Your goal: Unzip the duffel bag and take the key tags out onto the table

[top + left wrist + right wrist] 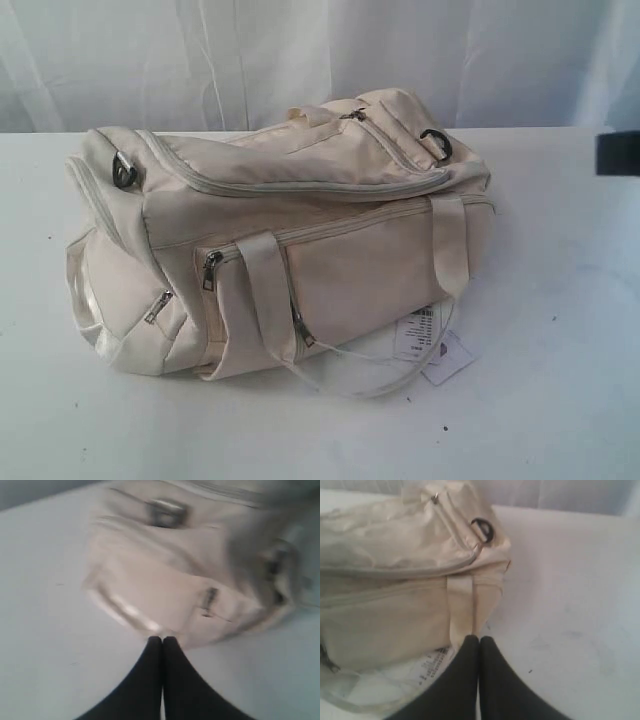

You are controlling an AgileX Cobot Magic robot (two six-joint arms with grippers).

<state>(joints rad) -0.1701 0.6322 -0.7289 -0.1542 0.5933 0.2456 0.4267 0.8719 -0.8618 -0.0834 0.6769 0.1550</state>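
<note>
the duffel bag [290, 240] lies zipped up mid-table [540, 400], with a white paper tag [425, 335] at its near right corner. the left gripper [162, 640], fingers pressed together and empty, is close to the bag's left end. the right gripper [479, 639], likewise closed on nothing, is by the bag's right end.

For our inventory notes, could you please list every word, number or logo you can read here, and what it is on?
Nothing is legible.
White paper tag by the duffel bag: rows of dark print, too small and blurred to read.
Duffel bag itself: no brand or logo visible.
</note>
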